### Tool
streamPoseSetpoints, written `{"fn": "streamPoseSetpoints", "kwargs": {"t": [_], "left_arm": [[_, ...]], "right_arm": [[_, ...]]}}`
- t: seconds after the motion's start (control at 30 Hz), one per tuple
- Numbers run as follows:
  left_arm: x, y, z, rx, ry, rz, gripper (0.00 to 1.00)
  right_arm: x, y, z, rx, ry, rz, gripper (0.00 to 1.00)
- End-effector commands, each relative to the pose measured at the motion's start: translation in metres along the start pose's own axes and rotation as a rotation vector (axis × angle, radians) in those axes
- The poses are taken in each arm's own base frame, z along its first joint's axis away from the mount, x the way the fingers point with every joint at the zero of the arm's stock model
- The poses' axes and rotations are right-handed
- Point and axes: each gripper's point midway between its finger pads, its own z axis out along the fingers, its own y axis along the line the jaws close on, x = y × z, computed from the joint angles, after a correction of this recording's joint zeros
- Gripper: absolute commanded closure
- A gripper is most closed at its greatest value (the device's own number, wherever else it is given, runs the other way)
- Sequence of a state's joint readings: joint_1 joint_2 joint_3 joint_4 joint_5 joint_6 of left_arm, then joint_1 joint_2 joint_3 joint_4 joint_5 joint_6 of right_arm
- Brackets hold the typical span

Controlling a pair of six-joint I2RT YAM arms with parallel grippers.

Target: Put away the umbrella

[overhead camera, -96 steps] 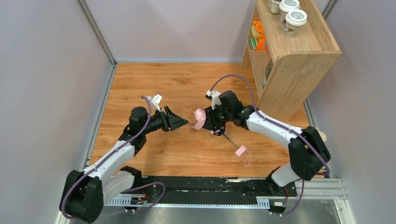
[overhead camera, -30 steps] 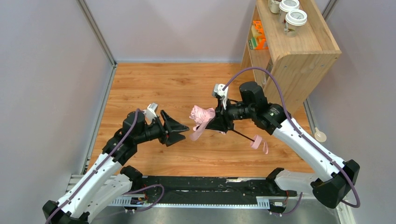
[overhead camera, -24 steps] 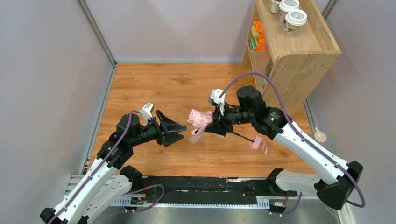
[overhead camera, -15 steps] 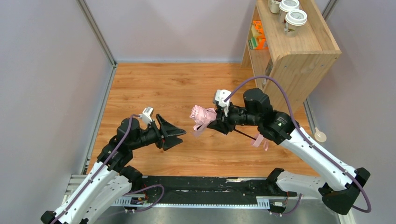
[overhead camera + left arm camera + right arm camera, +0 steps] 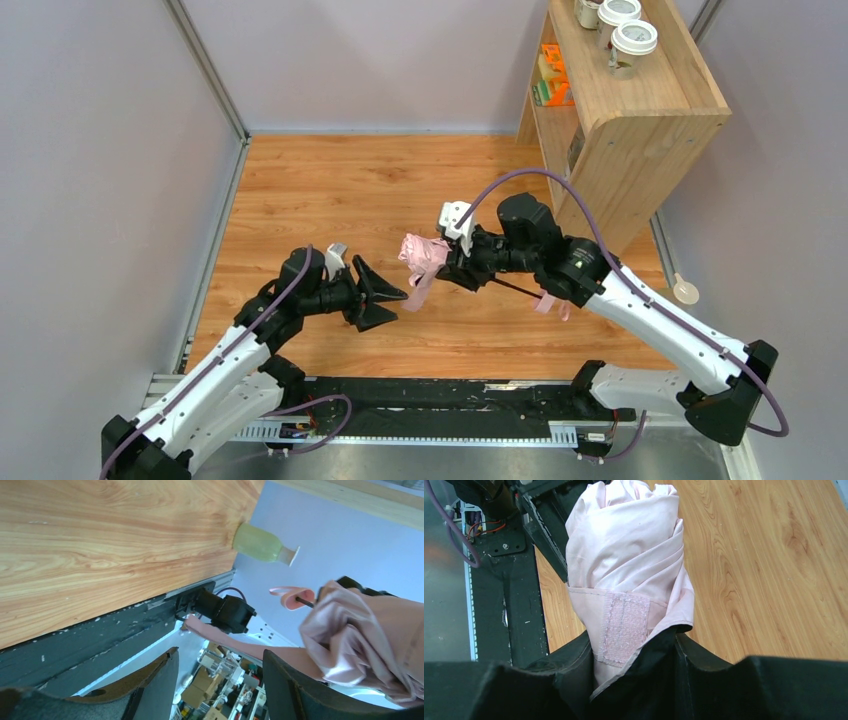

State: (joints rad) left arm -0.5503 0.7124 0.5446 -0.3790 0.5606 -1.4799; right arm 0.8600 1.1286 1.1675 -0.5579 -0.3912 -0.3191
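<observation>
The umbrella [image 5: 424, 254] is a bunched pale pink canopy with black lining, held in the air above the wooden floor. Its thin black shaft [image 5: 512, 288] runs back to a small pink handle with loop [image 5: 548, 302]. My right gripper [image 5: 452, 268] is shut on the canopy's base; the right wrist view shows the folded pink fabric [image 5: 624, 555] and its velcro strap [image 5: 623, 625] between the fingers. My left gripper [image 5: 398, 298] is open and empty, just left of and below the canopy tip. The canopy [image 5: 365, 640] shows at the right of the left wrist view, beyond the fingers.
A wooden shelf unit [image 5: 640, 120] stands at the back right, with paper cups [image 5: 634, 40] on top and orange items [image 5: 552, 70] inside. A small bottle with a pale top stands at the right floor edge. Grey walls enclose the wooden floor [image 5: 380, 180]. The black base rail [image 5: 440, 400] runs along the near edge.
My right gripper has lifted the umbrella higher. My left gripper has swung toward the near edge, still open.
</observation>
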Motion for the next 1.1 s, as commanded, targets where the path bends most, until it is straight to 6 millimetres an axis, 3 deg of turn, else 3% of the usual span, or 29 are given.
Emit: {"fn": "streamPoseSetpoints", "kwargs": {"t": [0.0, 0.23, 0.5, 0.7, 0.9, 1.07], "left_arm": [[0.006, 0.021, 0.003, -0.142, 0.035, -0.687, 0.32], [0.000, 0.027, 0.010, -0.140, 0.026, -0.738, 0.34], [-0.007, 0.018, 0.016, -0.102, 0.019, -0.770, 0.30], [-0.007, 0.028, 0.023, -0.129, 0.039, -0.796, 0.30], [-0.017, 0.038, 0.023, -0.084, -0.029, -0.817, 0.31], [-0.024, 0.026, 0.016, 0.012, -0.061, -0.810, 0.29]], "right_arm": [[-0.043, -0.004, -0.006, 0.033, -0.105, -0.086, 1.00], [-0.038, 0.000, 0.003, 0.040, -0.072, -0.103, 1.00], [-0.031, 0.004, 0.014, 0.041, -0.035, -0.118, 1.00], [-0.030, 0.005, 0.019, 0.046, -0.016, -0.132, 1.00], [-0.027, 0.006, 0.016, 0.050, -0.004, -0.131, 1.00], [-0.024, 0.010, 0.011, 0.044, -0.007, -0.129, 1.00]]}}
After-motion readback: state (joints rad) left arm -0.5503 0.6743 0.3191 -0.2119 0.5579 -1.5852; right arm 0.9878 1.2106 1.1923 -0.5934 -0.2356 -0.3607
